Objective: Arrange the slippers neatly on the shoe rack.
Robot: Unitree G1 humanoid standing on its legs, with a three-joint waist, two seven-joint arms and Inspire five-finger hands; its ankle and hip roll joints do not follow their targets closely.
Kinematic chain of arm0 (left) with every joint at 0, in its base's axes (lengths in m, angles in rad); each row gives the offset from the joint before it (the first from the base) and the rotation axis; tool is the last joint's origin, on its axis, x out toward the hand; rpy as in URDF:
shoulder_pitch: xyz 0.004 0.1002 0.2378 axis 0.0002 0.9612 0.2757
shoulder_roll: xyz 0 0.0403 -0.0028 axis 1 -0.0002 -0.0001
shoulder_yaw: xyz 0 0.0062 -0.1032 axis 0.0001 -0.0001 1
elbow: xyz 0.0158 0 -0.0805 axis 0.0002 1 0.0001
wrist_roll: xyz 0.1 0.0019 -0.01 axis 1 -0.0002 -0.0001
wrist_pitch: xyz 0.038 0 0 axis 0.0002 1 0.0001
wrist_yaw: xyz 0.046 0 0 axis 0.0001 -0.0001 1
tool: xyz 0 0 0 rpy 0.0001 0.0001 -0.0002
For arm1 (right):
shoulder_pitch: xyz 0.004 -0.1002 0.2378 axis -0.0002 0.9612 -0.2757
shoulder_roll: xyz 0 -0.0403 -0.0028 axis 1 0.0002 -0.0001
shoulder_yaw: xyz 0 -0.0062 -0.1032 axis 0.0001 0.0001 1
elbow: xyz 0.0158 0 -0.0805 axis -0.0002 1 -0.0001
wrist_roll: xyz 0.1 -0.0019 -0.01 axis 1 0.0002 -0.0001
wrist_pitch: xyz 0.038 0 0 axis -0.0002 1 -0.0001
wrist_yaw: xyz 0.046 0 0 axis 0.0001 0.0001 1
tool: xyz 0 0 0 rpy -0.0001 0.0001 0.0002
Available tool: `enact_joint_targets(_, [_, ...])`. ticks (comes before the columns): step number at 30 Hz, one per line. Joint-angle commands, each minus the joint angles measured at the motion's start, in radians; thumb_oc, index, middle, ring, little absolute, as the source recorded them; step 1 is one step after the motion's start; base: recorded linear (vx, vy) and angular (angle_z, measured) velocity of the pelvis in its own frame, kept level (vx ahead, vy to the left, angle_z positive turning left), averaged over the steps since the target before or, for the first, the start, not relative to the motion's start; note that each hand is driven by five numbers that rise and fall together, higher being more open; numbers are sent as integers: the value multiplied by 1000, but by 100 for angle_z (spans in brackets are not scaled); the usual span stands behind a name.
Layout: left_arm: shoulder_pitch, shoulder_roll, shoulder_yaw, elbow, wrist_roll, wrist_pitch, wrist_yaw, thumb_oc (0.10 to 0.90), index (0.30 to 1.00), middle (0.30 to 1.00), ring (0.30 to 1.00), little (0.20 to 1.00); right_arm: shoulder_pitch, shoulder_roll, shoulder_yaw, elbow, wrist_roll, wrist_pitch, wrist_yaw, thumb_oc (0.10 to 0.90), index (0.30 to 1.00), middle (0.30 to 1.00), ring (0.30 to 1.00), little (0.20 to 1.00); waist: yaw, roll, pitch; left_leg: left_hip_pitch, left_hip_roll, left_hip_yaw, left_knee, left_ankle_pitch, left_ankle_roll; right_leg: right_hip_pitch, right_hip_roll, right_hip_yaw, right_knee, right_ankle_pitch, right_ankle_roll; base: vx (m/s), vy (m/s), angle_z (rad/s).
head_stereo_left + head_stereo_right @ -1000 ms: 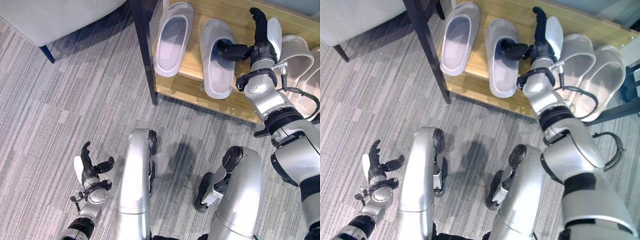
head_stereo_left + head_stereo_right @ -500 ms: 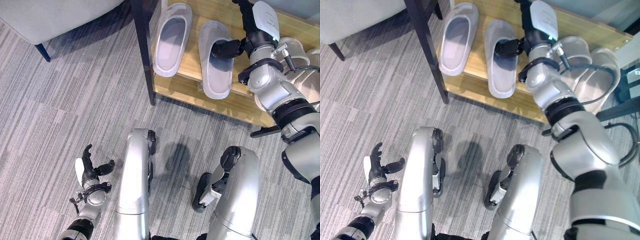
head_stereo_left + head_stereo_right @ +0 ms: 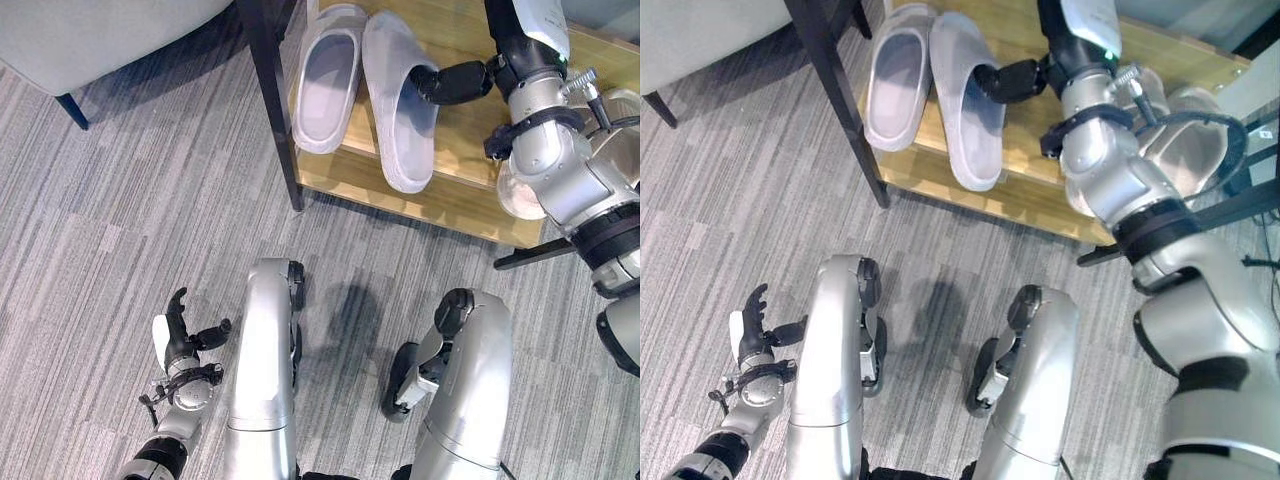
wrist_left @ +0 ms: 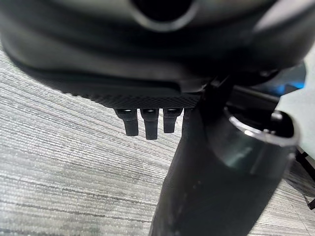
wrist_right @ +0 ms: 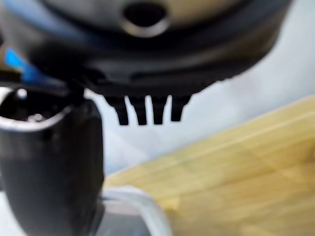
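Two pale lavender slippers lie side by side on the wooden shoe rack (image 3: 452, 192), the left slipper (image 3: 325, 85) and the right slipper (image 3: 393, 110) touching along their inner edges. My right hand (image 3: 515, 50) is over the shelf just right of them, open with its fingers straight. Its thumb (image 3: 455, 82) reaches into the right slipper's opening. In the right wrist view the fingers (image 5: 147, 110) point over the wooden board (image 5: 236, 162). My left hand (image 3: 182, 342) hangs open low over the carpet, far from the rack.
A second pair of beige slippers (image 3: 1200, 135) sits on the shelf's right part, partly behind my right arm. A dark post (image 3: 268, 110) stands at the rack's left corner. A grey seat (image 3: 100, 30) is at the back left. Grey striped carpet (image 3: 130, 220) covers the floor.
My right hand has moved mostly up and its thumb has pushed the right slipper against the left one. The view has also shifted a little. The left hand stays put.
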Motion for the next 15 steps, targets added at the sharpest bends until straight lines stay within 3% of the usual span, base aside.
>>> enact_joint_targets(1, [25, 16, 3, -62, 46, -22, -13, 800, 900, 900, 900, 900, -56, -89, -107, -91, -26, -44, -30, 800, 900, 900, 900, 900, 48, -1, -38, 29, -37, -57, 32, -51, 13, -12, -1, 53, -13, 66, -103, 0, 0, 0])
enact_joint_targets(8, [12, 18, -12, -58, 36, -16, -26, 800, 900, 900, 900, 900, -94, -27, -85, 114, -54, 3, -37, 800, 900, 900, 900, 900, 58, 10, -38, 29, -38, -59, 28, -47, 13, -12, -1, 47, -15, 67, -103, 0, 0, 0])
enact_joint_targets(15, [12, 15, -19, -30, 70, -8, 2, 800, 900, 900, 900, 900, -29, 6, -187, -12, 35, -66, -89, 800, 900, 900, 900, 900, 50, 5, -38, 29, -39, -51, 31, -49, 14, -12, 3, 48, -13, 67, -104, 0, 0, 0])
